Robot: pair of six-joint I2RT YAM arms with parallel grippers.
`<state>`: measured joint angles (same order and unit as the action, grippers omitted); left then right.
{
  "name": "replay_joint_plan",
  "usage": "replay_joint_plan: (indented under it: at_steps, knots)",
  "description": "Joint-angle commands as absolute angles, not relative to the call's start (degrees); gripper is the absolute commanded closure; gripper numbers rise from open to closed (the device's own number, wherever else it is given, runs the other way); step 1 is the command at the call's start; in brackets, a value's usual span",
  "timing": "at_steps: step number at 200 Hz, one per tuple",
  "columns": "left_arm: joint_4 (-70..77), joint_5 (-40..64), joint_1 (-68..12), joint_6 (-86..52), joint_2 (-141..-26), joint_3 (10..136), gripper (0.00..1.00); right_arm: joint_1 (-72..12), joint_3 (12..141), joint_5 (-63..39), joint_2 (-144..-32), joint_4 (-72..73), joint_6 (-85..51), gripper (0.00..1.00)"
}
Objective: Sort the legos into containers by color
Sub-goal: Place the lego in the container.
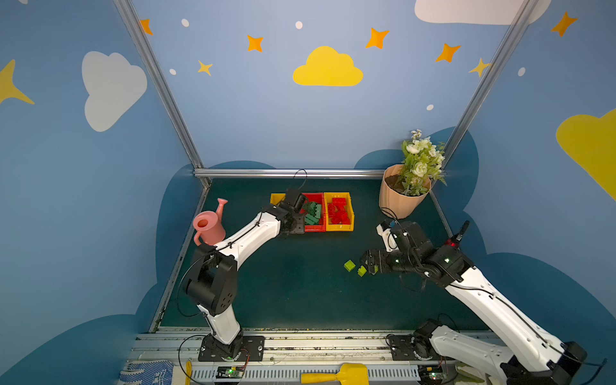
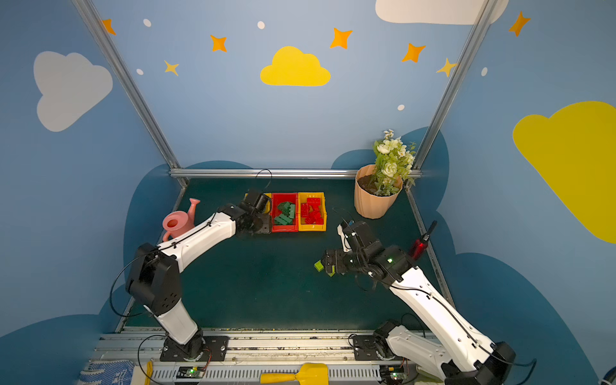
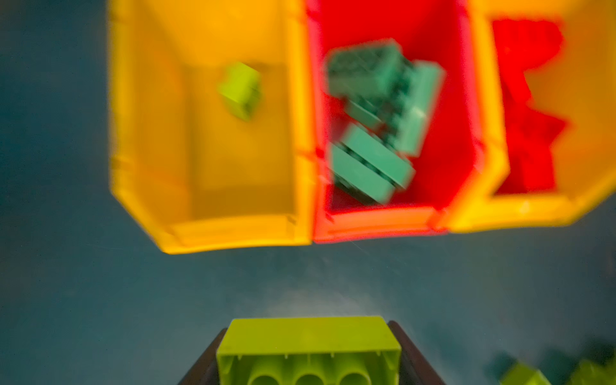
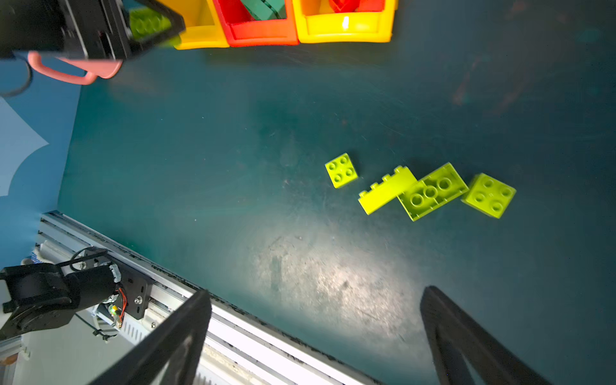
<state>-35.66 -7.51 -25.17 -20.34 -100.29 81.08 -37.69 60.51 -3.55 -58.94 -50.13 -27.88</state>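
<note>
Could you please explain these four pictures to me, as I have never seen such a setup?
Two white robot arms stand at a dark green table. Two pictures look down from overhead; the other two come from cameras on each arm's wrist. The left gripper is shut on a lime green studded plastic brick near three small open plastic bins: a yellow bin holding one lime brick, a red bin with dark green bricks, another yellow bin with red bricks. The right gripper hangs open near four loose lime bricks.

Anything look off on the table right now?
Nothing spilled or damaged. On the mat, one long lime brick lies on its side, touching an upturned lime brick whose hollow underside faces up.
</note>
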Motion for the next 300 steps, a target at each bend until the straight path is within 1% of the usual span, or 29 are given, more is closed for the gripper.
replay_joint_plan:
  at_steps: [1, 38, 73, 87, 91, 108, 127, 147, 182, 204, 223, 254, 272, 300]
  knots:
    - [-38.2, -5.9, -20.2, -22.5, -104.5, 85.9, 0.38, -37.3, 63.3, -5.9, -61.0, -47.7, -26.4, 0.03]
    - [-39.8, -3.1, -15.0, -23.1, -113.1, 95.8, 0.38, -36.4, 65.6, -6.1, -63.8, -48.5, -25.5, 0.03]
    - [-42.9, -2.4, -13.9, -22.2, -120.8, 105.5, 0.37, -34.9, 66.4, -5.6, -64.2, -49.6, -25.5, 0.03]
    - [-43.9, -1.8, -13.6, -22.1, -123.3, 108.6, 0.35, -34.3, 66.7, -5.5, -64.1, -49.7, -25.6, 0.03]
    - [-44.2, -1.7, -13.5, -22.1, -124.0, 109.4, 0.33, -34.1, 66.6, -5.5, -64.1, -49.8, -25.6, 0.03]
    - [-45.5, -0.8, -13.3, -21.9, -126.4, 112.4, 0.19, -33.6, 66.8, -5.5, -64.1, -50.0, -25.7, 0.03]
    - [-46.7, 0.1, -13.3, -21.2, -127.9, 115.1, 0.08, -33.1, 67.0, -5.6, -64.4, -50.1, -25.8, 0.03]
    - [-46.9, 0.7, -13.4, -21.5, -127.2, 115.8, 0.08, -33.0, 67.3, -5.7, -64.4, -50.2, -25.8, 0.03]
    - [-45.3, -0.1, -15.2, -21.8, -121.3, 111.5, 0.08, -32.8, 66.5, -6.0, -63.0, -50.5, -26.1, 0.03]
    - [-43.7, -2.9, -18.9, -20.3, -115.8, 106.3, 0.08, -32.8, 64.6, -5.9, -60.5, -50.8, -26.8, 0.03]
    - [-42.0, -4.9, -23.5, -19.1, -111.2, 101.1, 0.08, -32.8, 62.8, -5.8, -57.7, -51.5, -27.3, 0.03]
    - [-37.1, -4.1, -32.1, -16.0, -105.4, 91.2, 0.07, -32.8, 59.7, -4.8, -52.3, -53.5, -28.1, 0.03]
    - [-35.9, -3.9, -36.8, -13.5, -104.5, 87.6, 0.07, -32.9, 57.9, -4.7, -48.8, -54.8, -28.8, 0.03]
    - [-34.1, -3.6, -42.1, -11.6, -105.2, 83.4, 0.07, -32.8, 55.1, -4.4, -43.3, -56.9, -30.2, 0.03]
